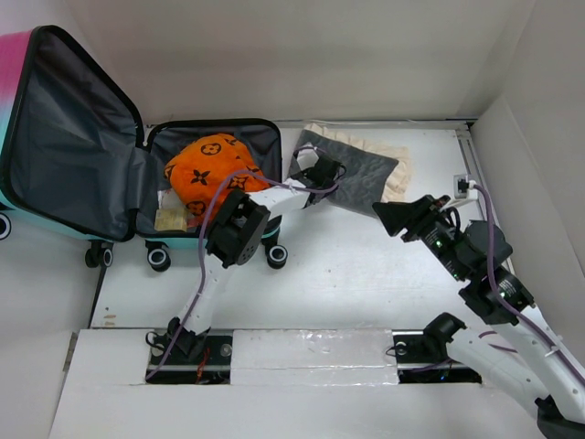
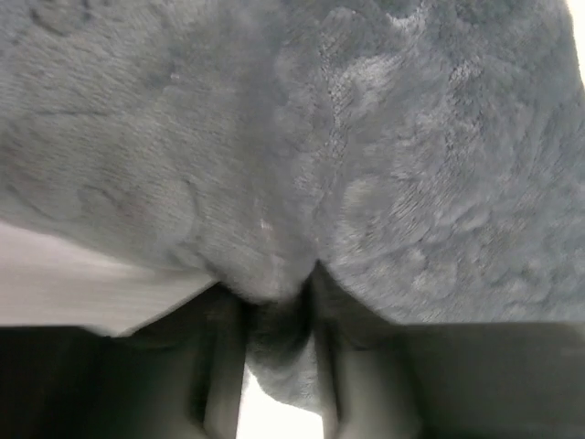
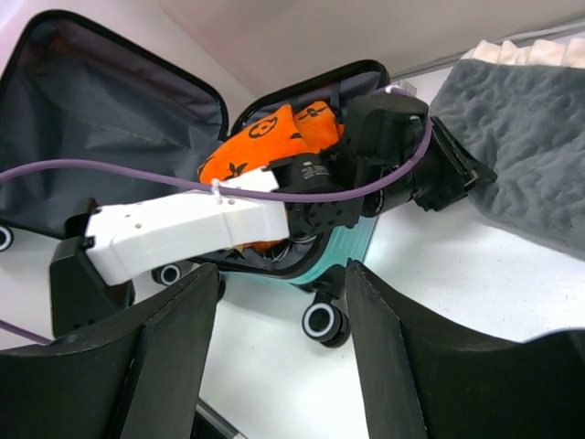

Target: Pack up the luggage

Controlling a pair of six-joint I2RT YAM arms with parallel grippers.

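We watched the pink-to-turquoise hard-shell suitcase (image 1: 64,137) run off the left edge. The cream folded fabric (image 1: 398,183) lay mostly buried under the grey plush cloth (image 1: 364,174), which smothered our left wrist view.

Grey fleece (image 2: 366,165): plush, crinkled pile, fills most of the frame. Left gripper (image 2: 279,315): two dark fingers (image 2: 218,366) at bottom centre, pinching a fold of the fleece. Table (image 2: 82,283): white, visible lower left and as a sliver between the fingers.
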